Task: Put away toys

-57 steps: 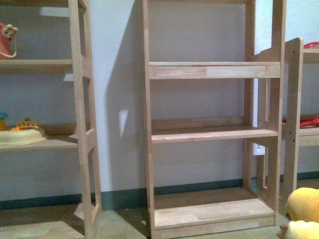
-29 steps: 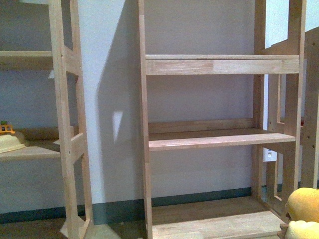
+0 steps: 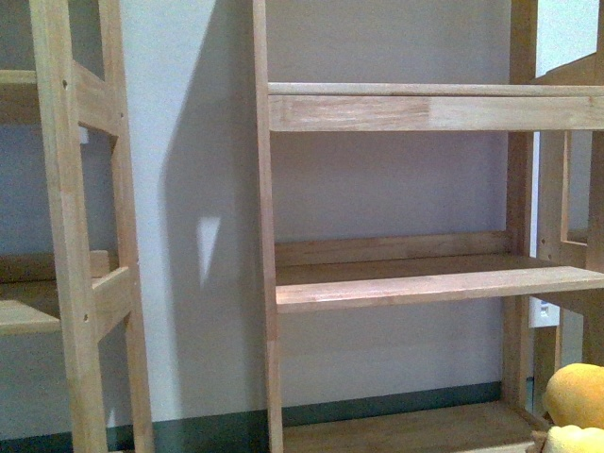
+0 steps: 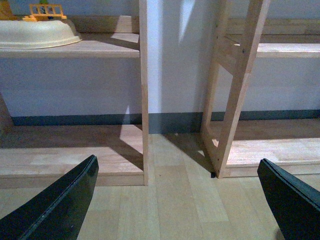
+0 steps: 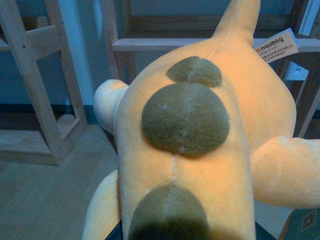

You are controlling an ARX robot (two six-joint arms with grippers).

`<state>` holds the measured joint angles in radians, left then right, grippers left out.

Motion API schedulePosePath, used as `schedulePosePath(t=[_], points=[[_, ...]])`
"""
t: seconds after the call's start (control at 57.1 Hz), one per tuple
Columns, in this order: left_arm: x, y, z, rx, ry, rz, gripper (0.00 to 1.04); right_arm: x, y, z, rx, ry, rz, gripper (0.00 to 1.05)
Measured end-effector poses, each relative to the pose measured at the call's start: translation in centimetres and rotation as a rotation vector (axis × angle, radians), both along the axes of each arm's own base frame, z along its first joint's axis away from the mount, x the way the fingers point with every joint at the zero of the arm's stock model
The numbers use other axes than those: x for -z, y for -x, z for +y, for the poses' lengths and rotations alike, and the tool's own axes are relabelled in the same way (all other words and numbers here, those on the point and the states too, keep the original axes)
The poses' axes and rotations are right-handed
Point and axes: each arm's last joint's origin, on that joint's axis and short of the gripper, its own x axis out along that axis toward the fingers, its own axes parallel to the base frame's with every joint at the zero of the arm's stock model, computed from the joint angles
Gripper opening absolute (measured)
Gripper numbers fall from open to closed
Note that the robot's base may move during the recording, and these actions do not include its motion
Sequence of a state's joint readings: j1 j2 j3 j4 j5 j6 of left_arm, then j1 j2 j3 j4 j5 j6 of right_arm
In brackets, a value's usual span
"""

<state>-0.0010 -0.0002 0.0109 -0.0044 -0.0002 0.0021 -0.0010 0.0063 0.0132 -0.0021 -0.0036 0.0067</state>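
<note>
Plush animal (image 5: 200, 145) is held by the right end effector (image 5: 189, 234) and fills most of the right wrist view. Orange-yellow body, paler cream limbs, olive-brown spots (image 5: 186, 119) in a row down its back. Only dark slivers of the end effector show, one on each side of the body at the frame edge, closed on the plush. A white tag (image 5: 276, 46) with print sits at the far end of the plush from the end effector. The plush hangs off the floor (image 5: 45, 195). Beyond it is a wooden shelf unit (image 5: 165, 44).

Front view: the plush animal (image 3: 578, 396) pokes in at the lower right corner, near the right upright of the middle shelf unit (image 3: 415, 288). A second shelf unit (image 3: 71, 283) stands to the side, with pale wall (image 3: 189, 189) and dark baseboard (image 3: 377, 408) between and behind them.

Left end effector (image 4: 177, 200) is spread wide with nothing in it. Black fingers (image 4: 65, 205) sit far apart over bare wood floor (image 4: 185, 165). Ahead of it, the uprights of two shelf units stand near each other with a strip of wall between. On one middle board, well apart from this end effector, is a cream dish-shaped toy (image 4: 35, 34) with an orange fence piece (image 4: 47, 10) on top.
</note>
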Motion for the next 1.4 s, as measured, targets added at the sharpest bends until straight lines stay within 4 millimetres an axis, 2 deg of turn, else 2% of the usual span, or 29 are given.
schedulePosePath(t=[1.401], points=[[0.0,0.0,0.0,0.0,0.0,0.0,0.99,0.0,0.0,0.0,0.001,0.0,0.0,0.17]])
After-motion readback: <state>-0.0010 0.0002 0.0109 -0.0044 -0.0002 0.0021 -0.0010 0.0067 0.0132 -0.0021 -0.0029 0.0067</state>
